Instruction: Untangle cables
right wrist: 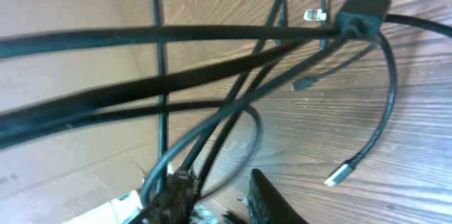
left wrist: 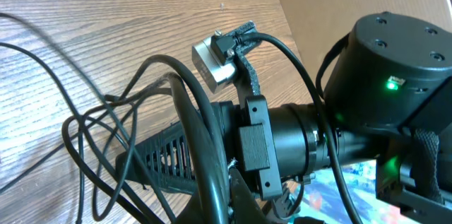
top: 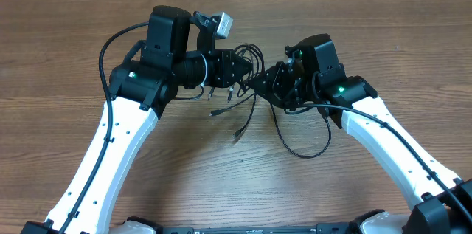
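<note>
Looking down from overhead: the left gripper (top: pixel 237 70) and the right gripper (top: pixel 267 83) meet nose to nose over the middle of the wooden tabletop (top: pixel 221 190), both arms reaching in from the near edge.
Cables from above: the cables (top: pixel 303 156) are bunched between the two grippers, small loops rising behind them, one long loop trailing on the wood beneath the right arm, and loose plug ends (top: pixel 214 113) lying just below the left gripper.
Left jaws from above: pressed together, tip buried in the knot; whether a strand is caught between them I cannot tell.
Right jaws from above: hidden by the gripper body and the knot.
Left wrist view: the opposite arm's wrist fills the picture, a silver camera (left wrist: pixel 214 65) on its bracket, a green light (left wrist: pixel 393 83) on the round black joint behind, a ribbed black finger (left wrist: pixel 166 157) jutting out to the left.
Cables at the left wrist: thin black strands loop across the left half, over the wood grain; one arcs close past the lens.
Right wrist view: blurred black strands sweep across right in front of the lens, and several run down to the fingertips (right wrist: pixel 272 201) at the bottom edge.
Right jaws up close: a narrow gap shows between the two tips; whether any strand is pinched there I cannot tell.
Plugs at the right wrist: a black USB plug (right wrist: pixel 364 6) at the top right, a silver-tipped plug (right wrist: pixel 337 176) lower down at the end of a thin strand, both over the tabletop.
</note>
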